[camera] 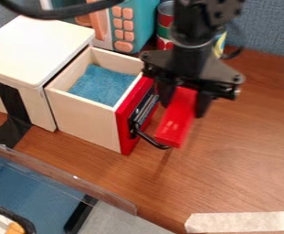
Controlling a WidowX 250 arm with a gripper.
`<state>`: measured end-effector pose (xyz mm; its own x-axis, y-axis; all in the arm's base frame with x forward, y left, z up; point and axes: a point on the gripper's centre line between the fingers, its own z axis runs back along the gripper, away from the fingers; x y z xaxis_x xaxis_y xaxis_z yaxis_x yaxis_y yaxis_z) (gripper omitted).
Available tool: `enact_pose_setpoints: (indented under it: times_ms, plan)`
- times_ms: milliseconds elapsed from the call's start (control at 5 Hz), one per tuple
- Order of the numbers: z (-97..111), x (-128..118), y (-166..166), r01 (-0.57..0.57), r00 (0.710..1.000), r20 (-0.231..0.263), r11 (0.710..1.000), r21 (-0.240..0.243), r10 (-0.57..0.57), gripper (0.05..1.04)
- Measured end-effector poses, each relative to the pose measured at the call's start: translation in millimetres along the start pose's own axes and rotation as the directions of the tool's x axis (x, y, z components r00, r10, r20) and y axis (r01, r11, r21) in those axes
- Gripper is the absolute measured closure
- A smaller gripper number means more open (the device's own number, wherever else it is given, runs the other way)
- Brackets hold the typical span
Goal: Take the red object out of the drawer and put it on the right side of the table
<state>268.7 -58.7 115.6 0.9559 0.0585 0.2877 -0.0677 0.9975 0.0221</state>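
Observation:
The gripper (183,103) hangs just right of the drawer's red front, over the wooden table (229,169). It is shut on the red object (177,118), a block-like piece that slants down toward the lower left. The object's lower end is beside the black drawer handle; whether they touch I cannot tell. The drawer (86,112) stands pulled out from its white-topped cabinet (34,50), with a blue cloth (101,84) lying inside.
Behind the arm are a teal toy microwave (134,23) and cans (165,20). White tape (241,222) marks the table's front and right. A clear panel edge (77,178) crosses the lower left.

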Motion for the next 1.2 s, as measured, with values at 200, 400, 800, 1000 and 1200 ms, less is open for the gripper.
enact_pose_setpoints:
  times_ms: [200, 400, 800, 1000, 1200]
  plan:
    - [-1.0, -0.8, -6.3, 0.104, 0.994, -0.002, 0.992, -0.067, -0.105, 0.513]
    - [-0.5, -6.8, -3.2, 0.145, 0.987, -0.050, 0.981, -0.126, -0.152, 0.513]
    - [-0.7, -7.0, -12.5, 0.158, 0.972, -0.119, 0.937, -0.311, -0.203, 0.513]
    - [-66.6, 16.6, -60.2, 0.104, 0.966, -0.178, 0.907, -0.409, -0.190, 0.513]
    - [-118.3, 33.7, -74.1, 0.060, 0.965, -0.199, 0.882, -0.467, -0.171, 0.516]
